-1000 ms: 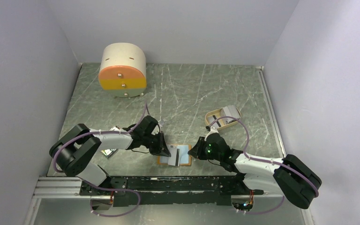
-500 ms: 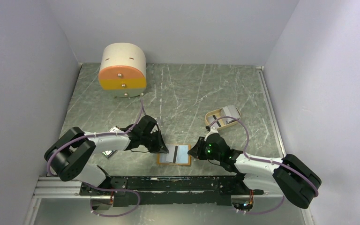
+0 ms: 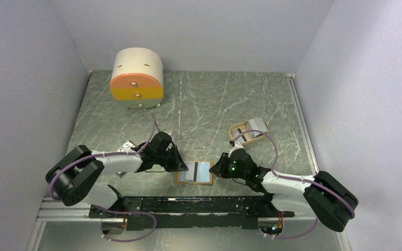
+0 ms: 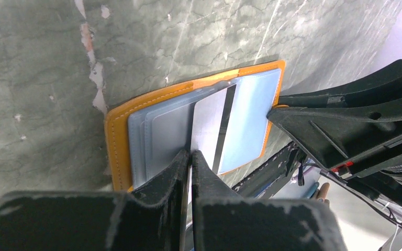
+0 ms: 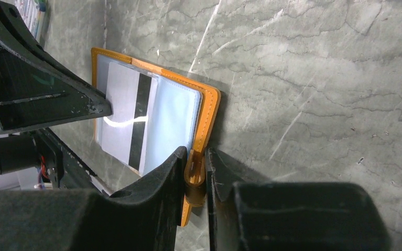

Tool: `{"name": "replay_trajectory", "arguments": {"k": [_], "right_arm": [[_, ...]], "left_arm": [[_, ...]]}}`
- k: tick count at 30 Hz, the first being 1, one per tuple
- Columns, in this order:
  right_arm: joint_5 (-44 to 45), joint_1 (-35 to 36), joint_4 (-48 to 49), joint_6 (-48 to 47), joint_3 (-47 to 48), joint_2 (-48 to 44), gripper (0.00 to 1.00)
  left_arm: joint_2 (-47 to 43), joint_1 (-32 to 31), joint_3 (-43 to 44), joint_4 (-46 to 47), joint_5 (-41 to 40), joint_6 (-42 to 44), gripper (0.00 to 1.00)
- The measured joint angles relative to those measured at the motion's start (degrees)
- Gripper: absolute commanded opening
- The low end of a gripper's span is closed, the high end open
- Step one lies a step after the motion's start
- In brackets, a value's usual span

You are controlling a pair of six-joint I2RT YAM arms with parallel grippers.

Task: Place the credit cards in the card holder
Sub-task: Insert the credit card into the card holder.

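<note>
The card holder (image 3: 204,172) lies open near the table's front edge, with an orange rim and a pale blue inside. A pale credit card (image 3: 191,175) with a dark stripe lies across its inside. My left gripper (image 3: 182,167) is shut on that card's left edge. In the left wrist view the card (image 4: 209,123) runs from my gripper (image 4: 190,155) over the holder (image 4: 116,137). My right gripper (image 3: 218,168) is part open around the holder's orange snap tab (image 5: 194,177) at the right edge; the tab sits between its fingers (image 5: 194,157). The card (image 5: 121,112) also shows in the right wrist view.
A tan oval tray (image 3: 238,128) holding more cards (image 3: 256,125) stands behind my right arm. A round cream-and-orange drawer box (image 3: 137,78) stands at the back left. Small flat items (image 3: 127,145) lie by my left arm. Walls close in on both sides.
My left arm has turned a little, its gripper staying at the card. The card has gone from tilted up to lying flatter across the holder. The right gripper has not moved.
</note>
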Motion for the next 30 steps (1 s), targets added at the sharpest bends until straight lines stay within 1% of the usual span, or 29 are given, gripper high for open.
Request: {"name": "replay_trajectory", "arguments": {"k": [14,30], "right_arm": [[-0.2,0.0,1.18,0.11,0.0,0.85,0.24],[-0.66,-0.04,3.06,1.7,-0.02,2.21,0.24]], "left_arm": [[1.03,-1.07,-0.28,3.15,-0.85,0.48,0.09],[2.14,-3.28,-0.28,4.59,-0.63,-3.1,0.09]]}}
